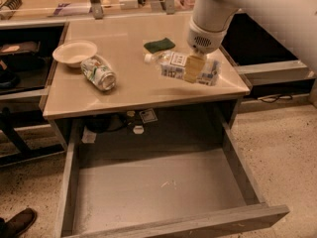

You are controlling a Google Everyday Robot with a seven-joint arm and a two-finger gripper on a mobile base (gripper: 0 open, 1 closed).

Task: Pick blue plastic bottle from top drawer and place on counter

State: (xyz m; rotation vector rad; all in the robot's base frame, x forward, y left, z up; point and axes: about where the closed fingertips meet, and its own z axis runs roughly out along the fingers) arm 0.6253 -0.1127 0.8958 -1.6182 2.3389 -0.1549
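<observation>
The blue plastic bottle (181, 66) is clear with a white cap and a bluish-white label. It lies on its side, cap to the left, held just above the right part of the beige counter (133, 90). My gripper (194, 69) comes down from the white arm at the top right and is shut on the bottle around its middle. The top drawer (158, 192) is pulled out wide below the counter, and its grey bottom is bare.
A white bowl (75, 52), a green-and-white can (98, 73) lying on its side and a green sponge (159, 45) sit on the counter's left and back. Dark side shelves flank the table. A shoe (17, 223) shows at the bottom left.
</observation>
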